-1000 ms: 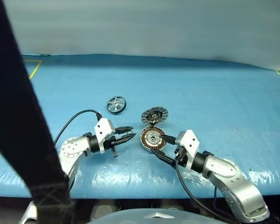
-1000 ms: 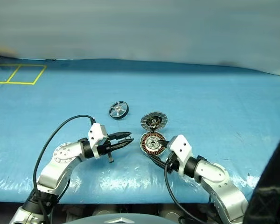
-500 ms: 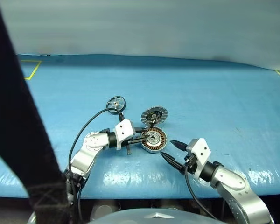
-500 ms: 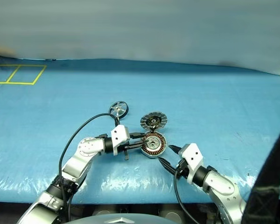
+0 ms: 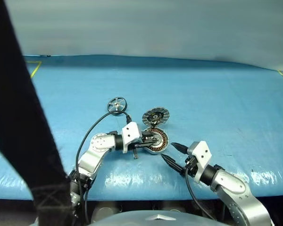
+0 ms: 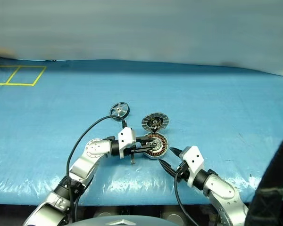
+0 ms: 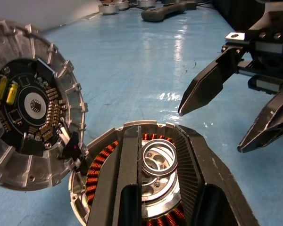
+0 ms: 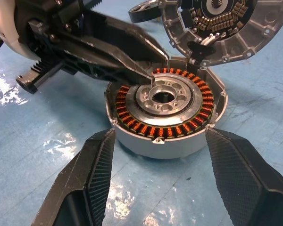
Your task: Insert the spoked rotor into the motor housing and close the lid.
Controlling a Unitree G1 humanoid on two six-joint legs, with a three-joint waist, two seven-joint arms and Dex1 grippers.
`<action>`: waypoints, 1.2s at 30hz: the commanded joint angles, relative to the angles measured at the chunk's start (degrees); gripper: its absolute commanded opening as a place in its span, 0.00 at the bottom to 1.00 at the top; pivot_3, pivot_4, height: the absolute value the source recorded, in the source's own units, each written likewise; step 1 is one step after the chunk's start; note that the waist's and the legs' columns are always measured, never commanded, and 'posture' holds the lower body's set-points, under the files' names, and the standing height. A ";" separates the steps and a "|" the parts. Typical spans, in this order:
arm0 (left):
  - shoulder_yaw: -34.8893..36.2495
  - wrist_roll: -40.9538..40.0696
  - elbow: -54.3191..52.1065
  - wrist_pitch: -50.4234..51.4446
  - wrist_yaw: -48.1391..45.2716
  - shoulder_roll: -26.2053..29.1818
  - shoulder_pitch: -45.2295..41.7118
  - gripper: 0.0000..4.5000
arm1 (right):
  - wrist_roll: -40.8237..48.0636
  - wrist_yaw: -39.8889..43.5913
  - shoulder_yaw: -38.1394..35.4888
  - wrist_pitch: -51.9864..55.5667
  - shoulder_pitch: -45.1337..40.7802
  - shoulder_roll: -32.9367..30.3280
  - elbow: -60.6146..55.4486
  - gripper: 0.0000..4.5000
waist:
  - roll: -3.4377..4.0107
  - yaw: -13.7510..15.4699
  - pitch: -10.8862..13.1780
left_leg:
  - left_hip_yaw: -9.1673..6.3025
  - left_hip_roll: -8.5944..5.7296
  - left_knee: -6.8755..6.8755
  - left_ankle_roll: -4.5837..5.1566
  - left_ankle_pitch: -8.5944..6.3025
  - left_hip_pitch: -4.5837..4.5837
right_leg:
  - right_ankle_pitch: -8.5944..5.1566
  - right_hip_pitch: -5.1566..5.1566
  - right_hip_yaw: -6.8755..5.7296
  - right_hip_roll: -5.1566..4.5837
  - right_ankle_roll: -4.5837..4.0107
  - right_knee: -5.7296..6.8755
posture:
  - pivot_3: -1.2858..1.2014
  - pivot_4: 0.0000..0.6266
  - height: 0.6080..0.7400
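So nearest the robot, the right tool (image 5: 173,153) sits with its jaws spread wide, just short of the motor housing (image 5: 155,140) and not touching it, probably backed off so the other arm has room. The left tool (image 6: 148,144) reaches across the housing with its fingers nearly together over the silver hub, looks like it's steadying or nudging the thing; can't tell if it's truly pinching anything. The lid (image 5: 156,116) stands hinged open right behind, ribbed face and circuit board showing, leaving the housing free for loading. The spoked rotor (image 5: 117,105) lies farther back on the blue worktop (image 5: 217,103), untouched. No readable writing anywhere.
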 commanded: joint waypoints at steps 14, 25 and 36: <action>-2.50 3.06 1.59 -1.35 1.38 -1.31 -1.99 0.15 | -0.87 -0.41 0.88 -0.09 2.54 0.15 -1.76 0.72 | 0.00 0.08 0.00 | -0.01 -0.01 0.00 0.03 -0.02 -0.01 | 0.04 0.00 -0.01 -0.01 -0.01 0.00 | 0.52 0.24 1.00; -2.42 3.47 4.47 -0.96 2.63 -2.74 -4.22 0.15 | -1.86 -1.55 0.99 -0.54 2.50 0.64 -1.75 0.72 | 0.00 0.13 0.00 | -0.01 -0.01 0.07 0.05 -0.03 -0.02 | 0.03 0.01 0.01 -0.02 0.01 0.00 | 0.52 0.24 1.00; -3.33 3.60 3.48 0.14 1.61 -2.39 -2.85 0.15 | -2.51 -2.18 1.08 -0.66 2.17 0.70 -1.27 0.72 | 0.00 0.08 -0.01 | -0.01 0.00 0.06 0.05 -0.03 -0.01 | 0.03 0.01 -0.01 -0.01 0.00 0.01 | 0.52 0.24 1.00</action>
